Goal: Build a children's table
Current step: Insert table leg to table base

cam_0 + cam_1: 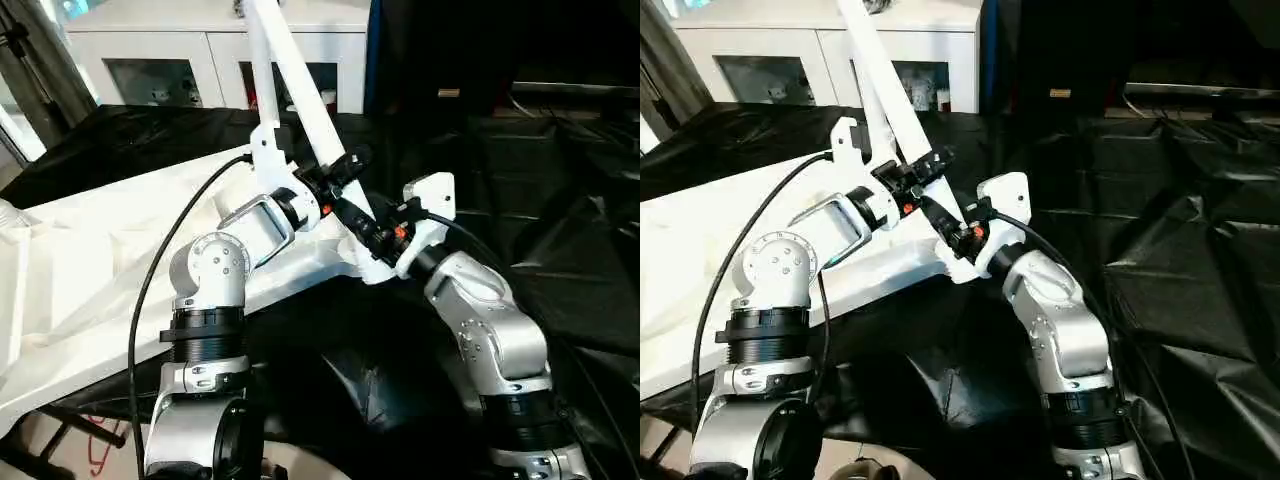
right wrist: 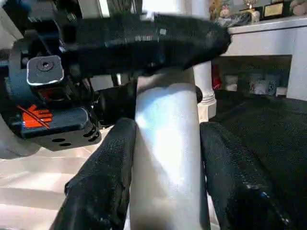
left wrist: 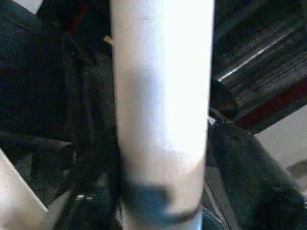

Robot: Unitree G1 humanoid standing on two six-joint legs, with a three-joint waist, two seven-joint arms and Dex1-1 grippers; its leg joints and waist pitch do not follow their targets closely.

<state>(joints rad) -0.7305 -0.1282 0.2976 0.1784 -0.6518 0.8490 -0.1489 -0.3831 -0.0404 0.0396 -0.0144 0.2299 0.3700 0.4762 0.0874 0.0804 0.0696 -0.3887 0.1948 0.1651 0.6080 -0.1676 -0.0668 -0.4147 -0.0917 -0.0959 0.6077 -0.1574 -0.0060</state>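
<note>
Head views: white tabletop (image 1: pixel 90 270) lies at frame left on black sheeting (image 1: pixel 1200 230), near corner at centre. A white leg (image 1: pixel 300 110) slants up from that corner toward the top edge, before a white cabinet (image 1: pixel 150 60). Both grippers meet low on it.

Left wrist view: leg fills mid-frame; left gripper (image 1: pixel 335 175) beside it, grip unclear, cannot tell.

Right wrist view: right gripper (image 2: pixel 165 158) clamps the leg, one black finger (image 2: pixel 103 177) pressed each side; left gripper's finger crosses above.

Head pair looks down, forward; wrist cameras close (sharing leg (image 2: pixel 165 158)).
</note>
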